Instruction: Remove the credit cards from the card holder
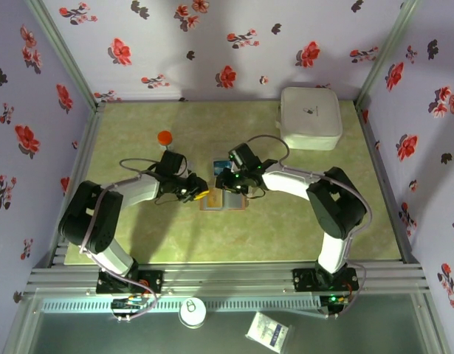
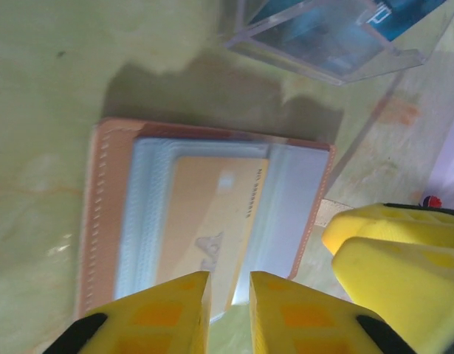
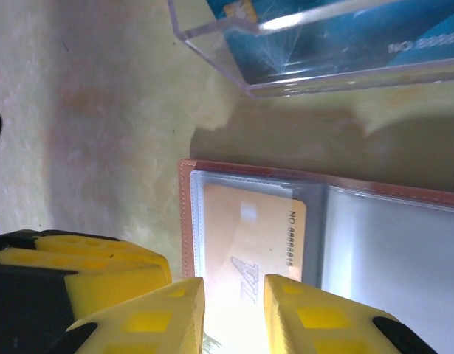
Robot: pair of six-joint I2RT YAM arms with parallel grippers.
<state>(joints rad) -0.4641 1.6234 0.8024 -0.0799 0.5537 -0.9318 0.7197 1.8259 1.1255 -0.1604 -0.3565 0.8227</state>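
The card holder lies open and flat on the green table between my two grippers. Its tan leather edge frames clear sleeves, and a yellowish-tan credit card sits in one sleeve. My left gripper hovers at the card's near corner, jaws a narrow gap apart, with the sleeve edge and table showing between them. My right gripper stands over the same card from the other side, jaws slightly apart, nothing clearly pinched. From above, the left gripper and right gripper nearly meet over the holder.
A clear plastic tray with blue and teal cards stands just beyond the holder. A white case sits at the back right and an orange-capped bottle at the back left. Flowered walls close in the table.
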